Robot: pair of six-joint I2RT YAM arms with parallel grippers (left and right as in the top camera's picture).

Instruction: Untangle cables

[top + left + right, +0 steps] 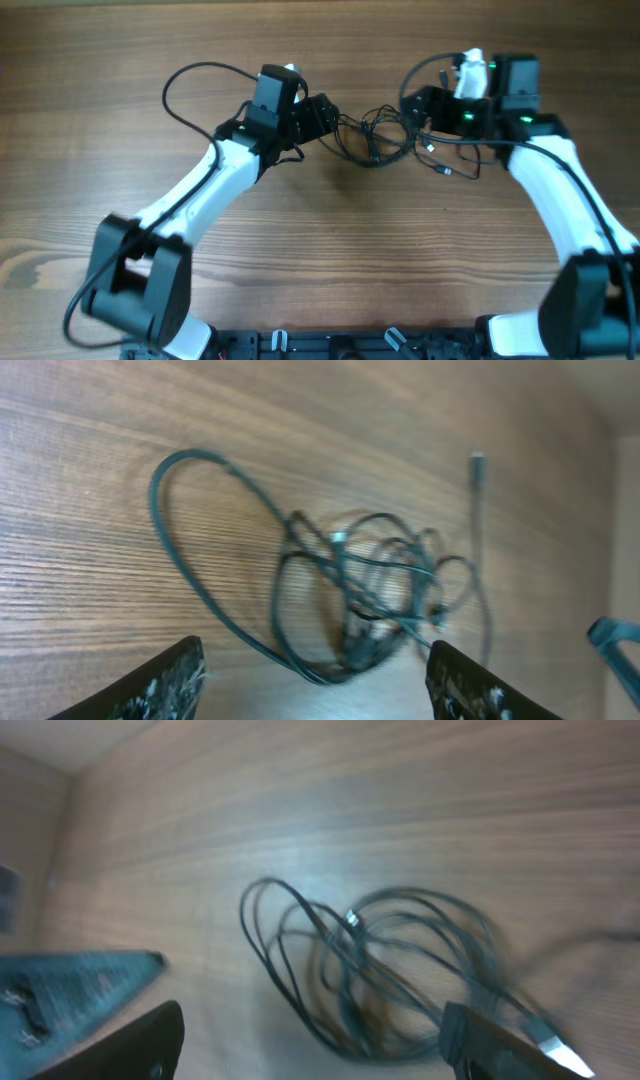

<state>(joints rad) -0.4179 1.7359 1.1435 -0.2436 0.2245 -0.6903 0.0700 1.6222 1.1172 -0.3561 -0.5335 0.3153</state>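
- Nearest the lens in the left wrist view, the left gripper (315,658): fingers spread wide, pinching nothing, poised low over the tangle.
- Between the two grippers, the cables (350,585): lying in one knotted clump on the wooden table (90,480), with a long loop thrown out to the left and a silver-tipped plug (477,460) lying free beyond the clump.
- On the far side of the same clump, the right gripper (312,1018): also spread and empty, with another silver plug tip (545,1038) just beside one finger.
- Step in hand, by judgement: between grasps, choosing fresh holds, knot not yet undone.
- Next move: closing on a separate strand on each side, preferably a free loop or plug end, then drawing apart gently so as not to tighten the knot.
- Pose from overhead: both arms reached forward and inward, elbows out, wrists tipped down, grippers facing each other across the clump.
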